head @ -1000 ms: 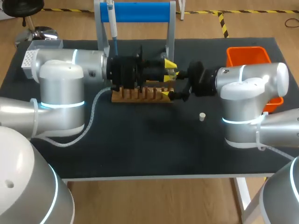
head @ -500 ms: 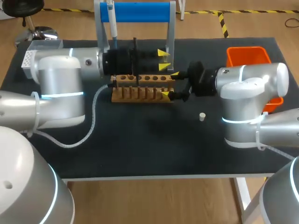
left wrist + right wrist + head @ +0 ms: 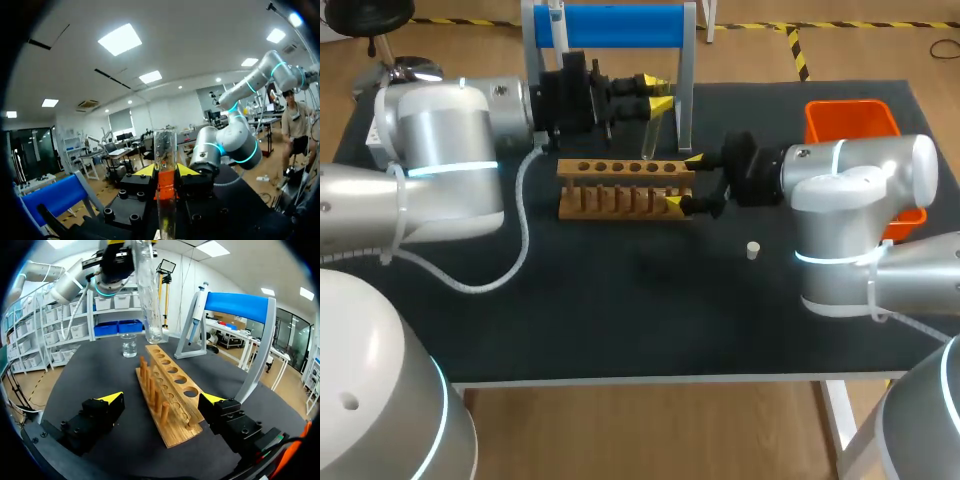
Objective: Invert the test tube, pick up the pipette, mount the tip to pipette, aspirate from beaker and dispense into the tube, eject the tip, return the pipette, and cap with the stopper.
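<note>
Across the black table point(image 3: 620, 300), the wooden rack point(image 3: 620, 190) is sitting between the right gripper's point(image 3: 682, 181) spread fingers, untouched. The left gripper point(image 3: 655, 92) is clamping the test tube point(image 3: 165, 145) above the rack; while turning, the glass could be slipping or striking the blue pipette stand point(image 3: 610, 25)

Counted: 1 test tube point(image 3: 147, 300) | 1 wooden rack point(image 3: 625, 188) | 1 pipette point(image 3: 196, 310) | 1 blue stand point(image 3: 620, 25) | 1 beaker point(image 3: 129, 346) | 1 stopper point(image 3: 753, 250) | 1 orange bin point(image 3: 850, 118)
</note>
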